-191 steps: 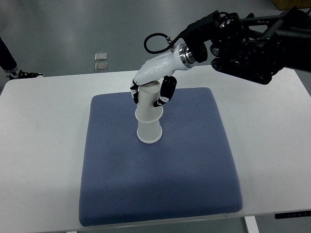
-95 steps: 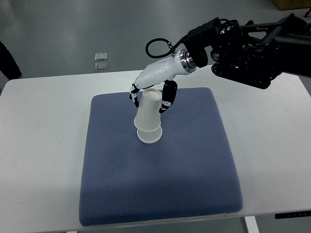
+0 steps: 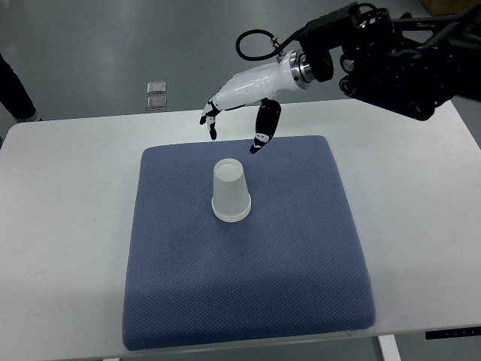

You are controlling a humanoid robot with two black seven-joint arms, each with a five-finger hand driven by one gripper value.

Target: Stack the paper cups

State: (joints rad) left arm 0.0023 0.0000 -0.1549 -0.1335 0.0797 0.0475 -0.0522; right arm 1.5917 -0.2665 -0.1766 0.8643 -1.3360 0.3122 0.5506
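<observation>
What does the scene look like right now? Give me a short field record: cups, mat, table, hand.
cups: white paper cups, upside down, nested as one stack
cups location: on the blue mat, toward its far middle
mat: lies on the white table
right hand: above and beyond the stack, fingers spread, holding nothing, clear of the cups
left hand: not in view
other: two small square items on the floor beyond the table

White table (image 3: 68, 226), blue mat (image 3: 248, 286) atop.

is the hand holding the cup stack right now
No, the right hand hangs open above the cup stack, with clear space between its fingers and the cups.
</observation>
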